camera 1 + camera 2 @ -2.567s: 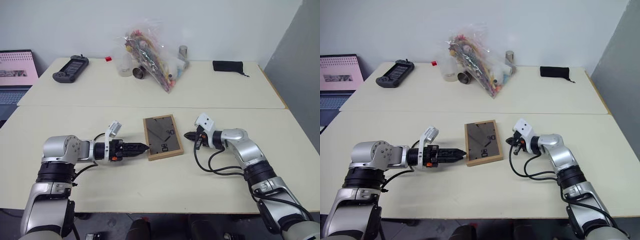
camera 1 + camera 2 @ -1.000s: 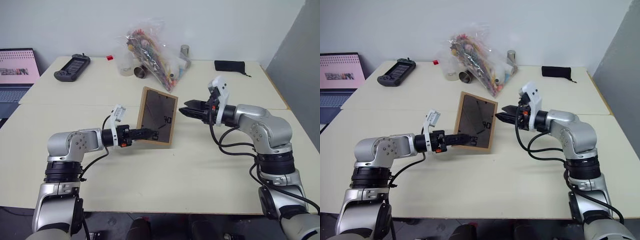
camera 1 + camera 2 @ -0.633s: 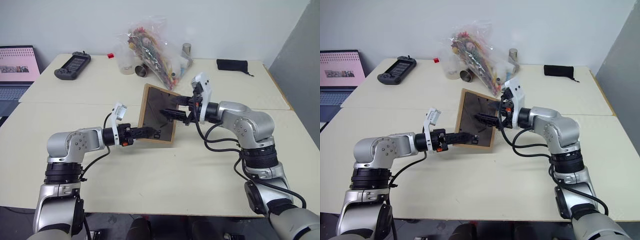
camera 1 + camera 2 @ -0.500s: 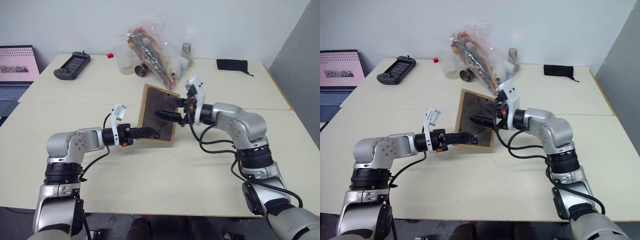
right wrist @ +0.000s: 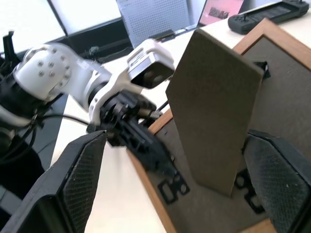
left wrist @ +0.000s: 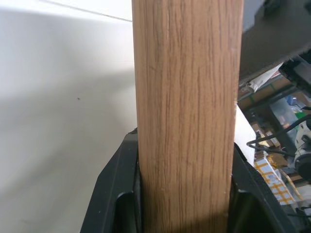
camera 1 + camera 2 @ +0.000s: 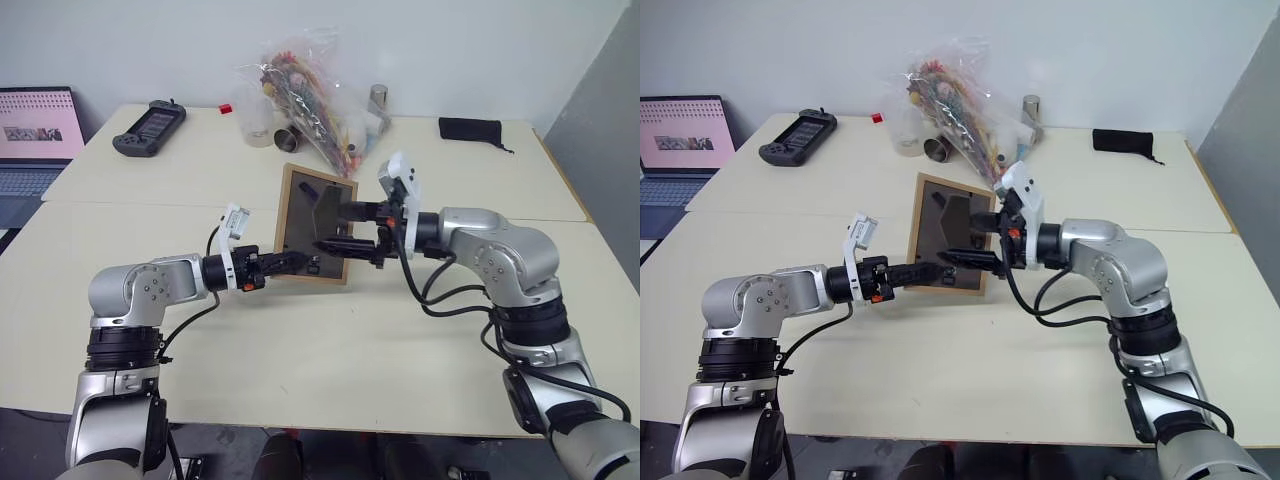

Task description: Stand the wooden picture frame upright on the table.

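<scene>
Pale cream table (image 7: pixel 300 370) with a seam across it, white wall behind. Far left, off the table edge: laptop (image 7: pixel 35 135) with a pink screen. On the far half of the table, left to right: black handheld controller (image 7: pixel 148 128), clear plastic bag (image 7: pixel 305 100) stuffed with mixed bits, metal cup (image 7: pixel 288 137) on its side against the bag, black pouch (image 7: pixel 472 129) near the right edge.

On the near half, left gripper (image 7: pixel 292 262) clamped on the lower left edge of the wooden picture frame (image 7: pixel 300 200); light wood pinched between both black fingers (image 6: pixel 116 194) in the left wrist view. Frame raised on its bottom edge at the table centre, leaning back a little, dark back panel facing the robot. Fold-out stand (image 5: pixel 214 121) swung away from the back panel.

Right gripper (image 7: pixel 345 228) spread wide, one finger either side of the stand, level with the back panel and just in front of it. Contact with the stand: cannot tell.
</scene>
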You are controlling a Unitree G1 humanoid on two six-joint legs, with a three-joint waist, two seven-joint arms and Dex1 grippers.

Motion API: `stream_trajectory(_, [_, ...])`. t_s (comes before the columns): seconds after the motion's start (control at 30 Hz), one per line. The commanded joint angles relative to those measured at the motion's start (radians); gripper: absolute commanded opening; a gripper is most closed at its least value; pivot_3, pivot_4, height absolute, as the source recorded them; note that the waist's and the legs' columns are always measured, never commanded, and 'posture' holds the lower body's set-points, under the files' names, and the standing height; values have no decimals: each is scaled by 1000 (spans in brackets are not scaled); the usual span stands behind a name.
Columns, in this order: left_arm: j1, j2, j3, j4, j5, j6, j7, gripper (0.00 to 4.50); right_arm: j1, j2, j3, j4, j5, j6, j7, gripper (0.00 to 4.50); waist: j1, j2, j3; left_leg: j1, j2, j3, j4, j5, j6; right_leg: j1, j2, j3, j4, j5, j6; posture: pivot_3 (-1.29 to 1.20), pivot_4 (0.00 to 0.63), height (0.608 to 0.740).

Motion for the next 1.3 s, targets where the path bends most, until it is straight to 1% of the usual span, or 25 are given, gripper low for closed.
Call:
stream_trajectory(0.03, [-32,1,49,-7,-43,33,25,1291,12,-30,-11,-59,41,5,27,4480,0,0,0,0,0,0,0,0,0,0,0,0,0,0,0,0,150,740])
stream_trajectory(0.17, [-67,-22,133,27,-132,144,65,1291,54,-96,-20,-27,-37,-46,-17,4480,-1,0,0,0,0,0,1,0,0,0,0,0,0,0,0,0,150,740])
stream_trajectory(0.27, [-54,-16,165,18,-166,217,88,1291,106,-185,-39,-18,-63,-82,9,4480,-1,0,0,-1,0,0,1,0,0,0,0,0,0,0,0,0,150,740])
stream_trajectory(0.33, [-18,8,156,-9,-181,275,84,1291,166,-273,-44,-3,-112,-181,46,4480,0,0,0,-1,0,0,1,0,0,0,0,0,0,0,0,0,150,740])
stream_trajectory(0.37, [-9,10,169,-11,-198,328,92,1291,209,-321,-33,14,-179,-314,64,4480,1,0,0,-1,-1,0,1,0,0,0,0,0,0,0,0,0,150,740])
stream_trajectory(0.4, [-7,11,180,-8,-209,363,99,1291,236,-350,-21,29,-225,-414,74,4480,3,0,0,-1,-1,1,1,0,0,0,-1,0,-1,0,0,0,150,740])
stream_trajectory(0.43, [-9,11,187,7,-233,390,111,1291,260,-369,-2,61,-286,-556,75,4480,3,0,0,-1,-1,1,1,0,0,0,-1,0,-1,0,0,0,150,740])
stream_trajectory(0.47, [-5,22,169,16,-261,402,120,1291,273,-375,27,120,-376,-768,46,4480,2,0,0,-2,-1,2,1,0,0,0,-1,0,-2,0,0,0,150,740])
stream_trajectory(0.53, [2,40,133,38,-334,408,141,1291,270,-356,61,236,-508,-1115,-26,4480,-3,-1,0,-2,-1,2,1,0,0,0,-1,0,-2,0,0,0,150,740])
stream_trajectory(0.57, [-1,45,125,62,-380,408,159,1291,261,-347,78,291,-562,-1258,-58,4480,-9,-1,0,-1,-1,3,1,0,0,0,-1,1,-1,0,0,0,150,740])
stream_trajectory(0.6, [-8,44,125,89,-417,408,186,1291,242,-343,102,351,-646,-1407,-122,4480,-12,-1,0,0,0,4,2,0,0,0,-1,2,0,0,1,0,150,740])
stream_trajectory(0.67, [-19,42,130,138,-497,408,240,1291,200,-335,135,451,-796,-1635,-246,4480,-19,-1,0,1,0,4,2,0,0,0,-1,2,1,0,1,0,150,740])
stream_trajectory(0.73, [-9,49,114,133,-584,408,291,1291,154,-309,156,529,-915,-1797,-367,4480,-22,-1,0,2,0,3,3,1,0,0,0,2,4,0,1,0,150,740])
stream_trajectory(0.87, [21,53,96,111,-712,408,394,1291,94,-250,174,620,-1093,-1947,-578,4480,-24,-1,0,1,0,3,9,4,-5,1,-1,2,8,0,1,0,150,740])
stream_trajectory(0.97, [33,46,102,110,-795,408,475,1291,65,-210,187,652,-1208,-2008,-720,4480,-23,-1,0,1,0,1,12,4,-5,1,-1,2,11,0,1,0,150,740])
stream_trajectory(1.07, [47,43,105,95,-869,401,548,1291,43,-171,214,679,-1280,-2035,-807,4480,-22,-1,0,2,-1,0,14,4,-6,1,-1,2,15,0,0,0,150,740])
stream_trajectory(1.17, [78,55,91,70,-941,371,608,1291,18,-144,230,697,-1309,-2055,-865,4480,-23,-1,0,3,-2,0,14,5,-7,2,-1,2,16,0,1,0,150,740])
stream_trajectory(1.23, [99,70,80,55,-996,343,647,1291,1,-137,242,715,-1324,-2062,-891,4118,-23,-1,0,5,-2,0,14,5,-7,4,-1,2,16,0,0,0,150,740])
stream_trajectory(1.27, [107,78,72,46,-1024,326,665,1291,-5,-138,247,725,-1334,-2067,-903,4036,-23,-1,0,5,-2,0,14,5,-7,4,-1,2,16,0,0,0,150,740])
stream_trajectory(1.3, [118,83,65,34,-1044,311,683,1291,-11,-139,254,737,-1339,-2072,-912,3732,-23,-1,0,5,-2,0,14,5,-7,4,-1,2,16,0,0,0,150,740])
